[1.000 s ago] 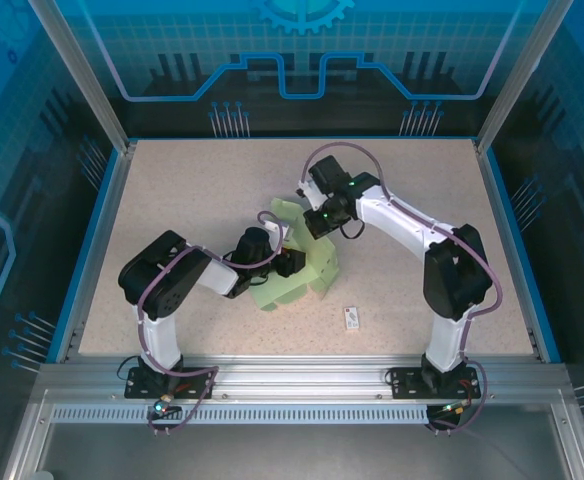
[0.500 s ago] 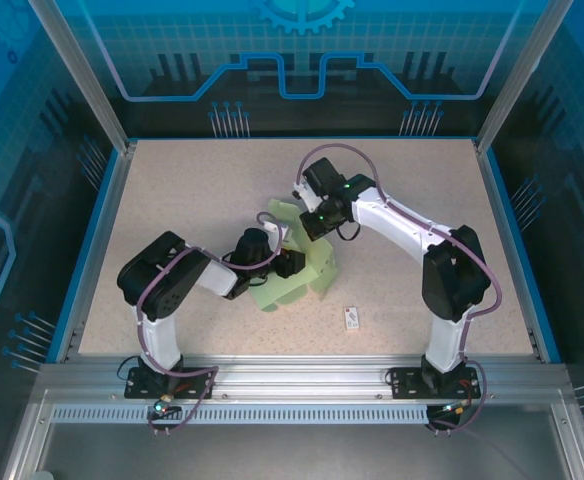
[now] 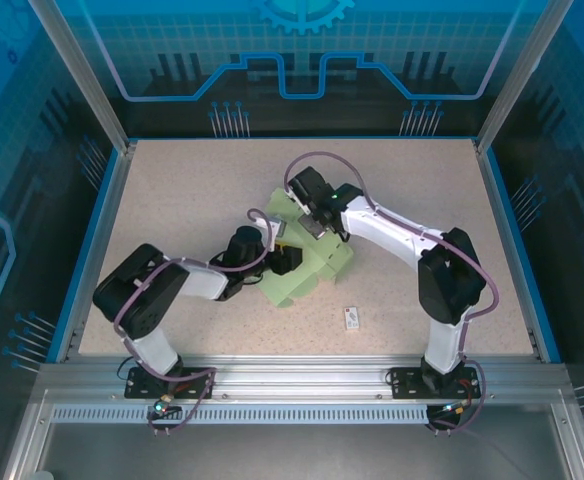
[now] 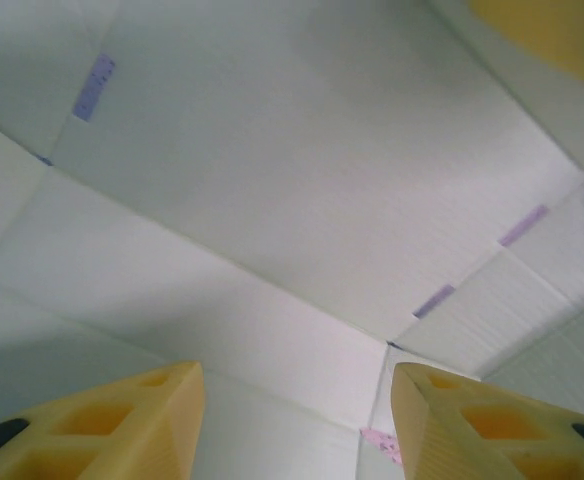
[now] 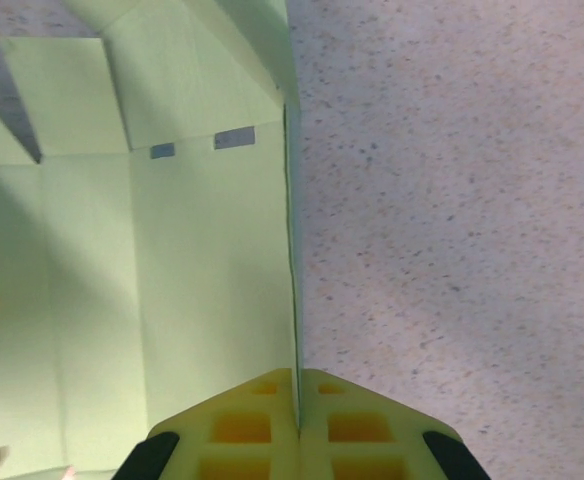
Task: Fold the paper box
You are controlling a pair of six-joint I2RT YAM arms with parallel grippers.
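Observation:
The paper box [image 3: 302, 283] is a pale mint-green card cut-out, partly folded, in the middle of the table. My right gripper [image 3: 317, 229] stands over its far side. In the right wrist view the right gripper [image 5: 297, 405] is shut on the thin edge of an upright panel of the paper box [image 5: 202, 280]. My left gripper [image 3: 289, 262] reaches onto the card from the left. In the left wrist view the left gripper [image 4: 297, 420] is open, its yellow fingers [image 4: 122, 420] wide apart, and the creased panels of the paper box [image 4: 302, 180] lie just beyond them.
A tiny white tag [image 3: 351, 318] lies on the speckled table [image 3: 172, 190] right of the box, toward the front. Blue rails [image 3: 92, 240] border the table left, right and far. An aluminium rail [image 3: 292, 375] runs along the near edge.
The right gripper has turned and moved slightly away with the card's edge, so the box has turned and spread to the right. The left arm has risen a little and its jaws have widened.

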